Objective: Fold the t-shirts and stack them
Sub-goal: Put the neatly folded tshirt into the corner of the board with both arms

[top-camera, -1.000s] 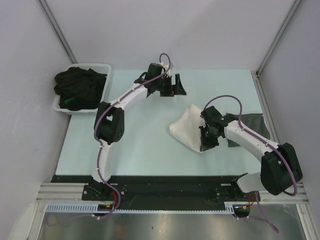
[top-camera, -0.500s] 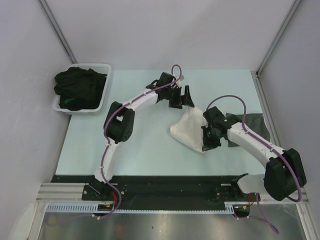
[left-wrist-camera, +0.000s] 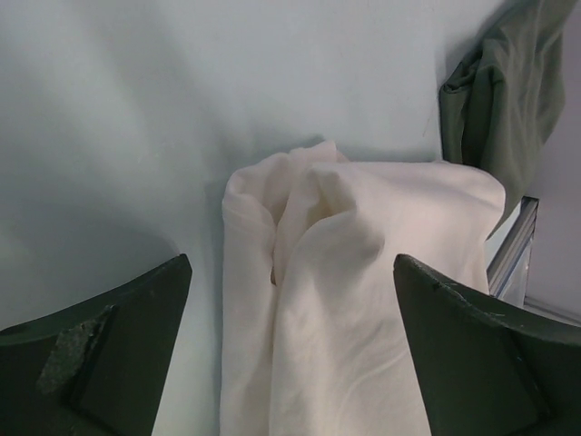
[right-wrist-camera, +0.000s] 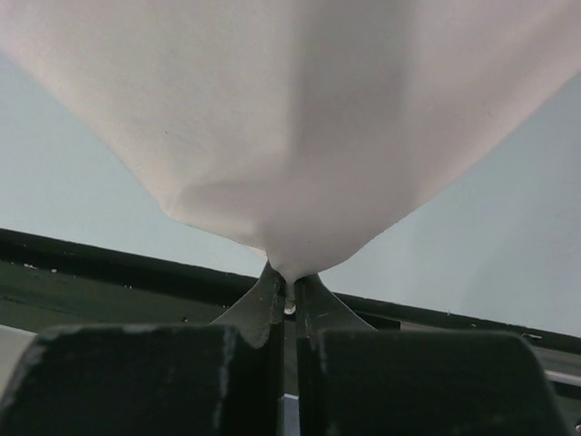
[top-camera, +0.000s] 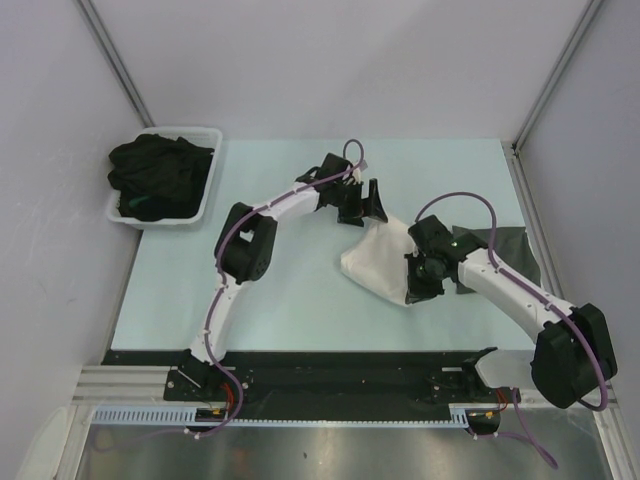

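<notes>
The cream-white t-shirt [top-camera: 375, 262] lies bunched mid-table, its print hidden. My right gripper [top-camera: 418, 290] is shut on its near corner; in the right wrist view the cream-white cloth [right-wrist-camera: 290, 127] hangs from the pinched jaws [right-wrist-camera: 289, 295]. My left gripper [top-camera: 367, 212] is open, just above the shirt's far edge; in the left wrist view the shirt [left-wrist-camera: 354, 300] lies between the spread fingers [left-wrist-camera: 118, 336]. A dark grey t-shirt [top-camera: 500, 250] lies to the right, partly under the right arm, and shows in the left wrist view [left-wrist-camera: 508, 100]. Black t-shirts [top-camera: 158, 178] fill the tub.
The white plastic tub [top-camera: 211, 175] stands at the table's far left corner. The table's right edge and a metal frame post [top-camera: 525, 190] run close to the dark grey shirt. The black base rail [top-camera: 330, 375] crosses the near edge.
My left arm has swung right and nearer, from the far middle of the table to the cream shirt's far edge, staying open. My right gripper has kept its hold and barely moved.
</notes>
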You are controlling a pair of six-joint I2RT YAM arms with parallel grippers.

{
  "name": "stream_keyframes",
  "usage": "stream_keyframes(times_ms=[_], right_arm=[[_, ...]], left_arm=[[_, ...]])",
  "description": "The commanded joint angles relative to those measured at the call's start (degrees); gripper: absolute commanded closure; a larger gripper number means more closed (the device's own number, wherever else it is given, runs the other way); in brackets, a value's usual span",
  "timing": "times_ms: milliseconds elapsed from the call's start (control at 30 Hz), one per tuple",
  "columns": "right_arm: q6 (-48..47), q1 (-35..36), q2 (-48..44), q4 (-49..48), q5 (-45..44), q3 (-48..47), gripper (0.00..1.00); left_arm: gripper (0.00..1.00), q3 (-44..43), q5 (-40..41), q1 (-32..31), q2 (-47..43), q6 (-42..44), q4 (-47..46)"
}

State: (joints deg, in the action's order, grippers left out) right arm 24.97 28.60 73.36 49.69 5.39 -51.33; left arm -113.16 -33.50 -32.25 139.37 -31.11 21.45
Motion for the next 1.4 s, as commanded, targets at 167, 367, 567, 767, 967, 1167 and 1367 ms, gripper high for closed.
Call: stream_keyframes(times_ms=[167,367,567,767,967,1167,1367], right_arm=[[0.69,-0.12,-2.17,2.16,-0.73,0.27,1.0],[1.22,-0.12,-2.96,2.16,-0.55,0.44,1.0],[1.31,-0.21,-3.4,2.08,-0.55,0.62,1.0],[1.48,-0.21,-3.75,1.9,-0.38,0.62,1.0],[1.22,-0.39,-4.19,2.08,-0.38,0.71,1.0],[0.96,-0.47,-4.81,2.43,-0.46,0.71,1.0],[0.52,-1.61,-5.86,2.25,0.59,0.79,1.0]], left_arm=[[0.0,-3.72,-4.65,-1.94,3.89,-4.39,-4.76],[0.03,-5.22,-4.82,-3.34,4.95,-4.04,-2.82],[0.1,-5.58,-5.0,-4.66,5.39,-3.61,-0.98],[0.21,-5.31,-4.39,-5.63,5.65,-2.72,0.87],[0.43,-4.79,-4.3,-5.72,6.0,-2.64,1.57],[0.64,-3.91,-4.47,-5.81,6.88,-3.43,1.05],[1.0,-5.31,-3.25,-5.81,7.67,-2.73,1.66]])
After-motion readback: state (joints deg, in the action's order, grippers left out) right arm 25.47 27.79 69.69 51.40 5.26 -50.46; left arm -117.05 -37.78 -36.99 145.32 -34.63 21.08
